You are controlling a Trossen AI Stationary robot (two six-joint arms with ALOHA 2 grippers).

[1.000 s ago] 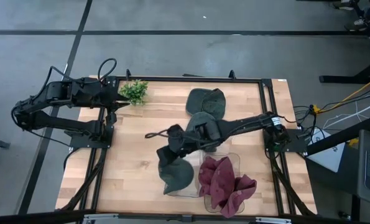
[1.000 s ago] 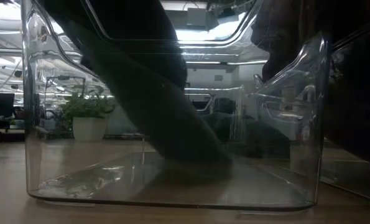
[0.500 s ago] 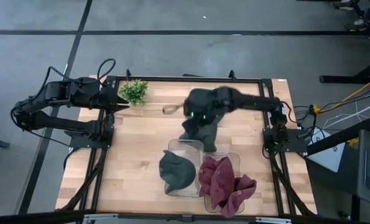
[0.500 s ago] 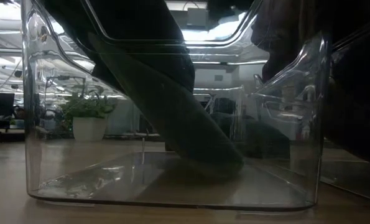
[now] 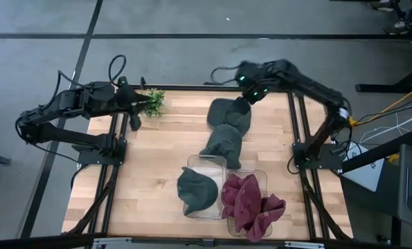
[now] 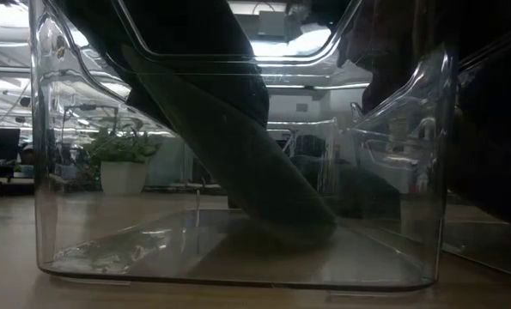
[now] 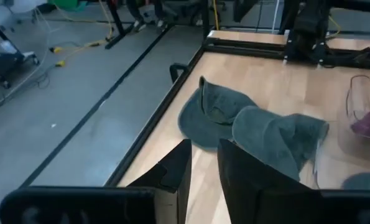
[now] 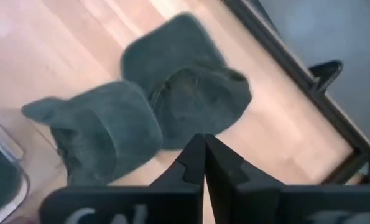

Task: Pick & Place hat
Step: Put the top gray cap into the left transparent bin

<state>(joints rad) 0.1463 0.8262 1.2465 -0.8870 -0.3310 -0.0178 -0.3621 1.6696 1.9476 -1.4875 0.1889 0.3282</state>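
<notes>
High view: near edge, one green hat [image 5: 195, 192] already sits in the clear bin [image 5: 207, 164], red cloth [image 5: 251, 205] in the bin beside it. Mid counter [image 5: 157, 166], two more hats [image 5: 228, 128] overlap. Right claw [image 5: 248, 95] hovers at the far hat, pinched closed, empty. Step: reaching for next hat; it needs to spread and drop. Left claw [image 5: 138, 102] waits by the plant [image 5: 150, 101], narrow gap.
</notes>
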